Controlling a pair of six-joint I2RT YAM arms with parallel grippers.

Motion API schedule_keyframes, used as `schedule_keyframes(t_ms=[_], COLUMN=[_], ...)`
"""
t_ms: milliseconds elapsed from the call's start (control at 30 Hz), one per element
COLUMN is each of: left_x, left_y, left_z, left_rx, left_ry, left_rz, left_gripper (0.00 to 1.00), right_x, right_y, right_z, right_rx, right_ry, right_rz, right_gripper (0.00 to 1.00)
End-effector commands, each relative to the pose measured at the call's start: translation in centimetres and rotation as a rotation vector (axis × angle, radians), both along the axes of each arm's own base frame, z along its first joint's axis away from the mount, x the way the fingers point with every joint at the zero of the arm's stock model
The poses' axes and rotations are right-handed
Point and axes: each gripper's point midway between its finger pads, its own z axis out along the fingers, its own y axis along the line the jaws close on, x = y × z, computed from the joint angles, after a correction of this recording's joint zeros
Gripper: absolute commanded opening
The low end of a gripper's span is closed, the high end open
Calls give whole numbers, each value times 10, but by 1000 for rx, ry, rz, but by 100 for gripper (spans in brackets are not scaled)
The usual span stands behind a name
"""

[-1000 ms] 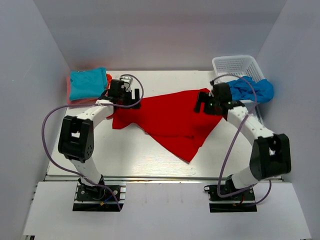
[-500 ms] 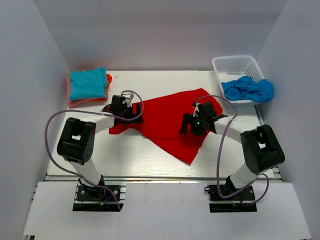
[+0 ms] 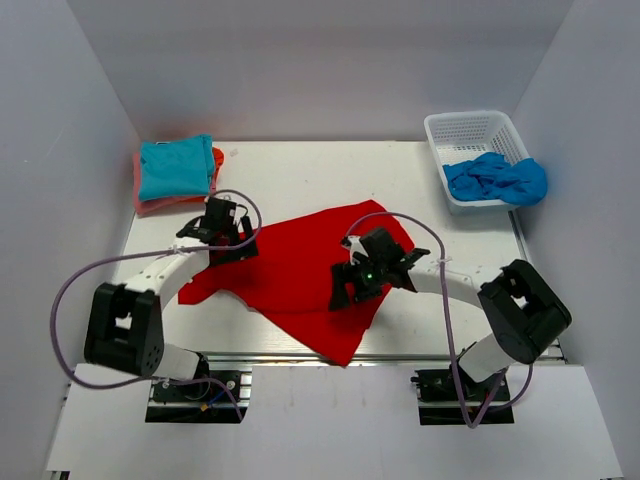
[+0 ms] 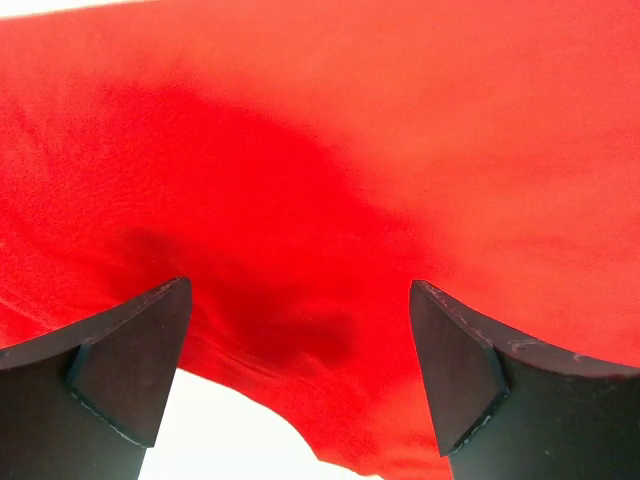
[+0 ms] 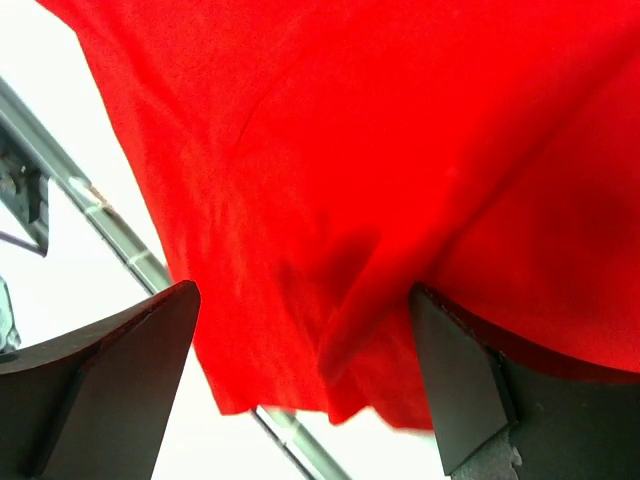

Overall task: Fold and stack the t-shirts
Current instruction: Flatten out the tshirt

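Observation:
The large red t-shirt (image 3: 290,265) lies spread and crumpled on the white table, its near corner reaching the front edge. My left gripper (image 3: 228,240) hovers over its left part, and the left wrist view shows the jaws wide apart (image 4: 300,370) over red cloth (image 4: 320,150). My right gripper (image 3: 347,290) sits on the shirt's right part, jaws wide apart (image 5: 305,380), with a fold of red cloth (image 5: 350,150) between them. The folded turquoise shirt (image 3: 175,167) lies on the orange-pink one (image 3: 150,203) at the back left.
A white mesh basket (image 3: 470,128) stands at the back right with a blue cloth (image 3: 497,178) spilling over its right rim. The table's metal front rail (image 5: 110,225) shows close under my right gripper.
Both grippers have moved toward the near edge and the red shirt has slid with them. Its near corner now reaches the table's front edge.

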Motion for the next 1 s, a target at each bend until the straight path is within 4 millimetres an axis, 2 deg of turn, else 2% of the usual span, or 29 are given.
schedule_keyframes(t_ms=[0, 33, 67, 100, 133, 167, 200, 233, 267, 300, 333, 367, 400, 433, 467, 500, 567, 600, 633, 700, 733, 767, 833, 867, 900, 933, 967], left_x=[29, 36, 40, 48, 52, 51, 57, 56, 51, 54, 52, 50, 44, 42, 38, 30, 18, 15, 2, -4, -10, -10, -10, -14, -13, -10, -18], left_y=[-38, -53, -64, -74, -80, -94, -106, -115, -135, -150, -161, -172, -197, -209, -222, -248, -274, -290, -306, -326, -337, -347, -360, -360, -370, -374, -384], left_z=[68, 85, 88, 101, 102, 101, 100, 98, 96, 97, 97, 96, 103, 102, 87, 93, 85, 81, 80, 85, 78, 82, 76, 51, 57, 51, 50], left_rx=[-136, -195, -198, -212, -214, -206, -201, -202, -198, -198, -195, -190, -185, -173, -159, -153, -160, -169, -173, -167, -140, -139, -101, -61, -68, -60, -54], left_ry=[-214, -253, -262, -286, -285, -272, -259, -243, -238, -243, -242, -241, -260, -263, -223, -235, -216, -208, -207, -229, -238, -254, -268, -198, -210, -207, -203], left_rz=[-159, -217, -273, -306, -320, -368, -398, -420, -483, -520, -542, -580, -644, -674, -712, -770, -862, -892, -949, -990, -1022, -1031, -1040, -1048, -1057, -1065, -1096], left_gripper=[100, 100, 100, 100, 100, 100, 100, 100, 100, 100, 100, 100, 100, 100, 100, 100, 100, 100, 100, 100, 100, 100, 100, 100, 100, 100, 100], right_x=[7, 25, 33, 53, 61, 66, 88, 98, 102, 107, 106, 114, 112, 111, 114, 111, 108, 110, 110, 105, 103, 99, 97, 97, 97, 97, 97], right_y=[11, 3, -1, -11, -16, -32, -58, -68, -87, -106, -126, -148, -161, -171, -193, -206, -233, -259, -266, -281, -282, -279, -281, -283, -285, -287, -287], right_z=[47, 54, 65, 69, 77, 81, 84, 94, 91, 97, 90, 89, 93, 89, 87, 85, 76, 76, 70, 56, 48, 40, 35, 37, 39, 42, 47], right_rx=[82, 41, 20, -35, -40, -107, -196, -202, -251, -287, -343, -372, -387, -411, -436, -462, -515, -553, -565, -575, -581, -555, -529, -526, -525, -521, -501], right_ry=[-72, -150, -179, -233, -252, -235, -302, -302, -299, -332, -332, -326, -336, -331, -326, -323, -303, -301, -288, -222, -189, -151, -117, -120, -126, -131, -147], right_rz=[44, -21, -53, -152, -201, -296, -432, -530, -593, -669, -728, -802, -840, -862, -938, -974, -1050, -1137, -1158, -1191, -1186, -1181, -1185, -1188, -1190, -1201, -1211], right_gripper=[90, 90, 90, 90, 90, 90, 90, 90, 90, 90, 90, 90, 90, 90, 90, 90, 90, 90, 90, 90, 90, 90, 90, 90, 90, 90, 90])
